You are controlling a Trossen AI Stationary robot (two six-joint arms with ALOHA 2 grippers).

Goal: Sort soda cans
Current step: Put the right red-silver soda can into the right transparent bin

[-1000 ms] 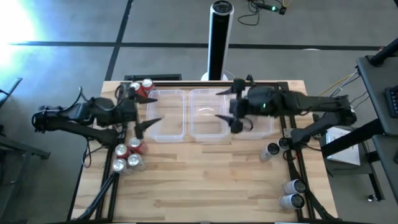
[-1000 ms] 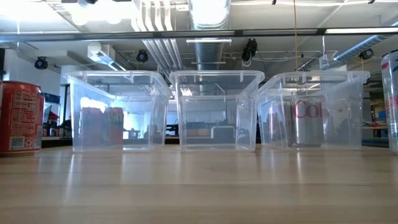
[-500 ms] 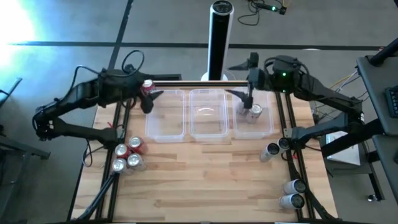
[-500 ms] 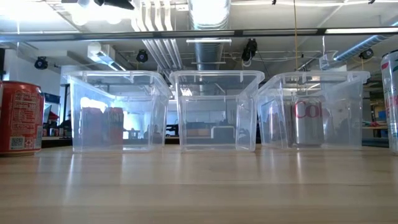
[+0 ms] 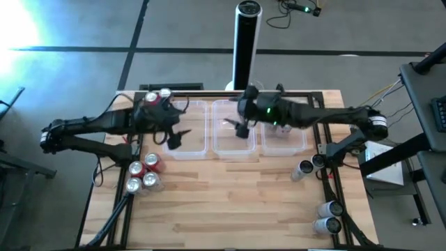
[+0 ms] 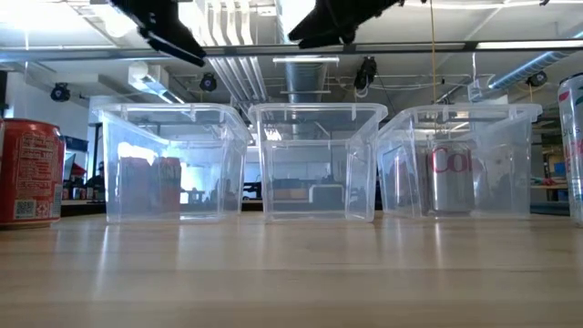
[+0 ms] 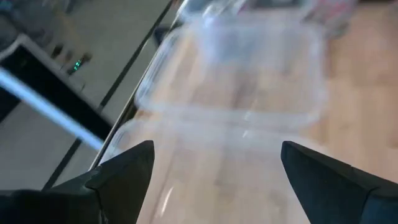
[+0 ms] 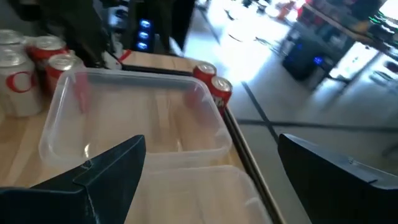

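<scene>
Tabletop [image 5: 230,202] carries three clear tubs [image 5: 230,129]. Left tool [image 5: 174,137], spread and empty, hangs over the left tub; right tool [image 5: 240,127], spread and empty, over the middle tub. Soda cans [image 5: 143,174] cluster at the left edge.

two dark, slender jointed arms, matte black, with loose black cables looping along them; a small green light glows on the right arm's wrist; each gripper ends in two wedge-shaped black fingers

Soda cans rel. to the three tubs [image 5: 237,150]: 2 red upright [image 5: 157,97] behind left tub; 4 [image 5: 143,174] left-front; silver one [image 6: 450,180] inside right tub; 4 silver [image 5: 317,195] right-front.
</scene>
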